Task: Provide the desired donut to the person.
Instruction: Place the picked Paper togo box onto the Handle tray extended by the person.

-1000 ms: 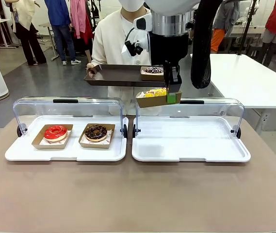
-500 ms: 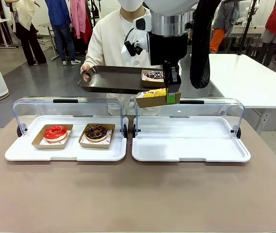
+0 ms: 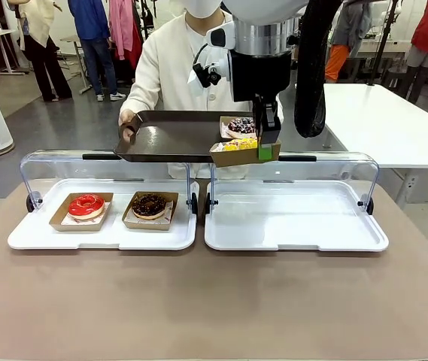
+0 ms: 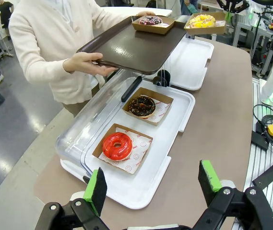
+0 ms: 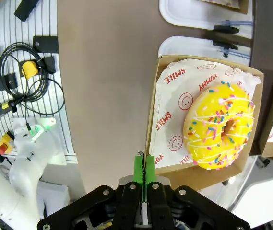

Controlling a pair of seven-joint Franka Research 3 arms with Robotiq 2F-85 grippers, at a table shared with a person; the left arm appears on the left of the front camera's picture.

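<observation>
Right wrist view: right gripper [image 5: 145, 167] clenched on the near wall of the yellow donut's cardboard tray [image 5: 151, 124], held aloft.

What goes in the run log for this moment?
right fingers: shut on cardboard tray of yellow sprinkled donut | beside person's dark brown tray | left fingers: open

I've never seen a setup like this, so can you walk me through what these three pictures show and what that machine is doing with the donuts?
Two robot arms share a table with a person.

The front picture looks across the table at that person. The other two come from cameras on each arm's wrist.

The right gripper is shut on the edge of a cardboard tray carrying a yellow sprinkled donut, lifted beside the brown tray that the person holds. A dark sprinkled donut already sits on it.

The left gripper hangs open and empty above a white display tray holding a red donut and a chocolate donut.
</observation>
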